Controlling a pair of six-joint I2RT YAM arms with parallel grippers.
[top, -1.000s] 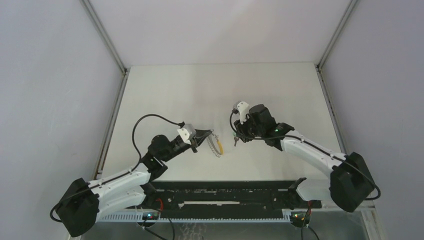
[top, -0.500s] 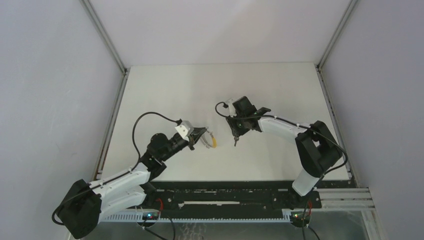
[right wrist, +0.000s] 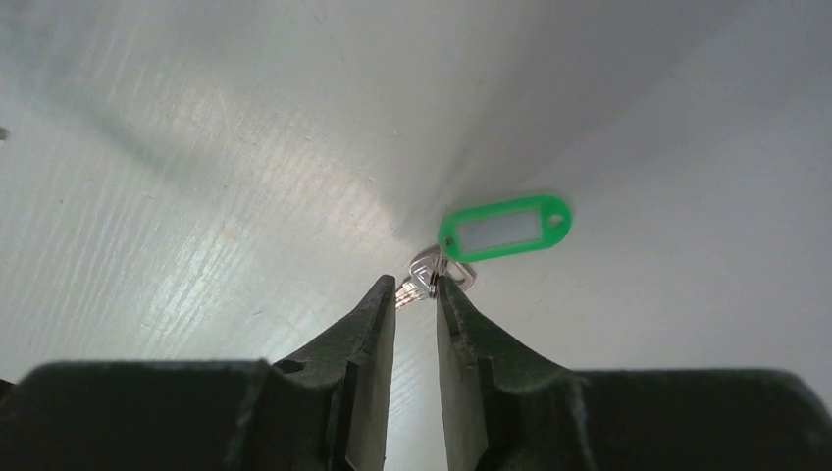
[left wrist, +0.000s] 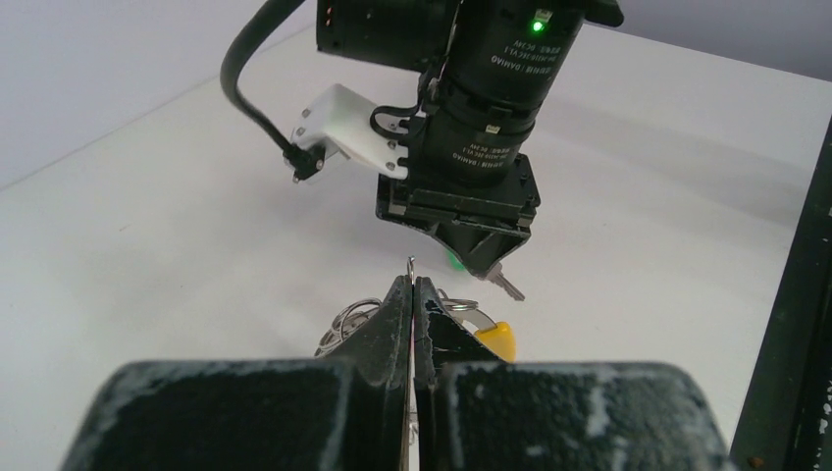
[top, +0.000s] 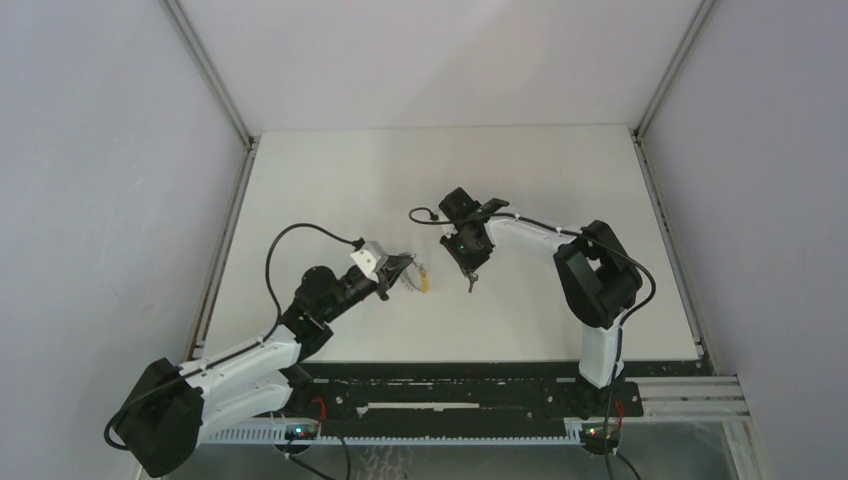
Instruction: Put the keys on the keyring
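At mid-table [top: 560, 170], two grippers face each other, close but apart. One keyring [left wrist: 351, 310] with a yellow piece, and metal keys with a green tag. The left gripper [left wrist: 413, 289] has its jaws pressed together on the thin wire of the keyring, and a short wire end pokes up past the tips. Ring loops show on both sides of its fingers. The yellow piece [left wrist: 495, 339] sits just beside the left fingers, at the ring on the right side. The right gripper [right wrist: 415, 292] is held above the table, jaws part open at the metal end of the keys. The green tag sticks out past the tips and the blade shows under the gripper in the left wrist view. The keys with the green tag are near the keyring, not touching it.
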